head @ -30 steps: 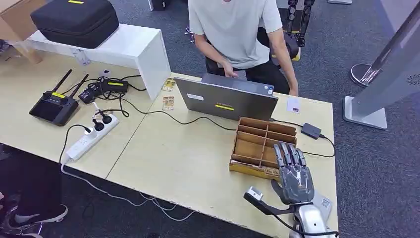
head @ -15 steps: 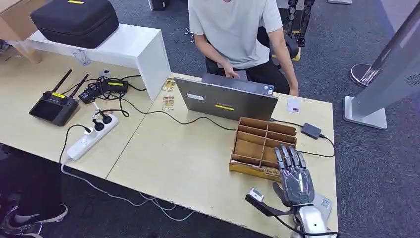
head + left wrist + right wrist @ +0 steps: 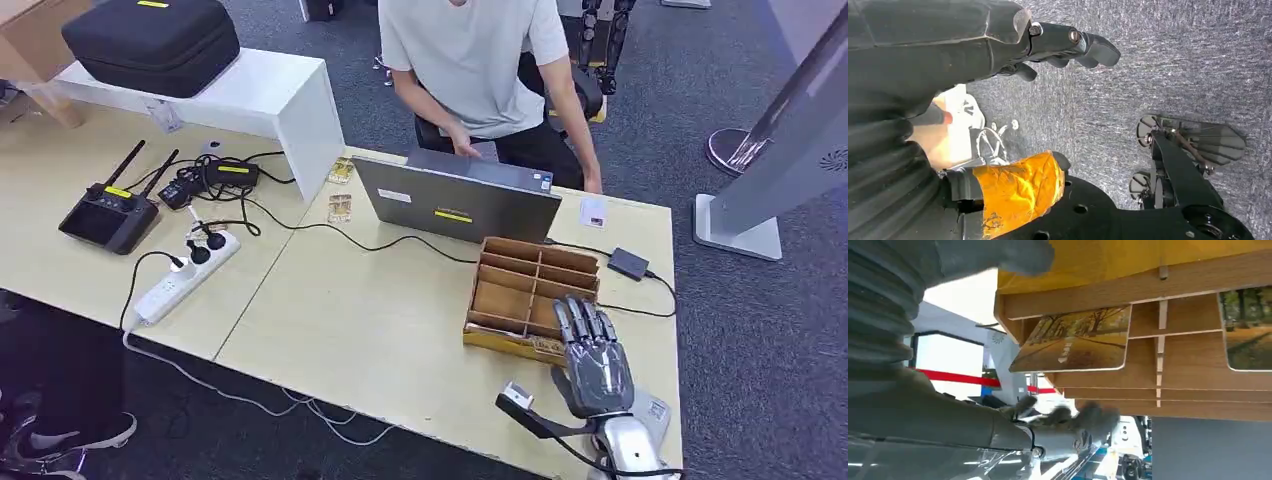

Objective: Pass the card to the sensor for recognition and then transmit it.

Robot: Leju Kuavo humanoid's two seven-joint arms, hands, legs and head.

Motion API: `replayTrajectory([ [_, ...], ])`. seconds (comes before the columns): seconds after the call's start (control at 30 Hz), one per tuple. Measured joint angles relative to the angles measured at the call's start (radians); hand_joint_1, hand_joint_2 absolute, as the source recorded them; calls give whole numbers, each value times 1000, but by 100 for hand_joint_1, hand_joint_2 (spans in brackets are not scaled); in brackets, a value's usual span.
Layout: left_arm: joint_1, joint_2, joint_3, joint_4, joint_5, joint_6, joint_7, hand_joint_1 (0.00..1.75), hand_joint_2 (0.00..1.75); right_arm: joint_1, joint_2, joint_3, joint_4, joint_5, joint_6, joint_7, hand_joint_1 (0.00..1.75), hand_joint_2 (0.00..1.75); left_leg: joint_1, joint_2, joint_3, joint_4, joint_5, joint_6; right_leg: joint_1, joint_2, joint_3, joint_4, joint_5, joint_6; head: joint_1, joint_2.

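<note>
Autumn-coloured, with trees and a path printed on it, the card [image 3: 1073,340] lies in a compartment of the wooden organiser [image 3: 530,290] at the near right corner of the pale table [image 3: 370,320], and a second card [image 3: 1248,330] of the same print sits in the compartment beside it. The right hand [image 3: 592,350] hovers over the organiser's near right corner with its fingers [image 3: 580,318] stretched out, slightly apart and pointing away from the robot, holding nothing; in the right wrist view the fingers [image 3: 1068,416] are blurred and stand just in front of the compartments, apart from the card. The left hand [image 3: 998,45] hangs over grey carpet, its fingers loosely curled and nothing in them. Behind the organiser stands an open grey laptop [image 3: 455,200], at which a person [image 3: 470,70] in a light T-shirt is seated on the far side of the table. A small black adapter [image 3: 628,263] with its cable lies to the right of the organiser, and a small white card reader [image 3: 592,212] lies near the far right edge. Farther left are a white power strip [image 3: 185,275], a black controller with two antennas [image 3: 108,212] and a white riser [image 3: 250,95] carrying a black case [image 3: 150,42].
</note>
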Motion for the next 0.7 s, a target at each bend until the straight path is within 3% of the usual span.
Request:
replayTrajectory([
  [0.7, 0, 0, 8, 0, 8, 3, -3, 0, 175, -2, 3, -1, 1, 3, -6, -3, 175, 175, 0, 0, 0, 0, 0, 0, 0, 0, 0, 0, 0, 0, 0, 0],
])
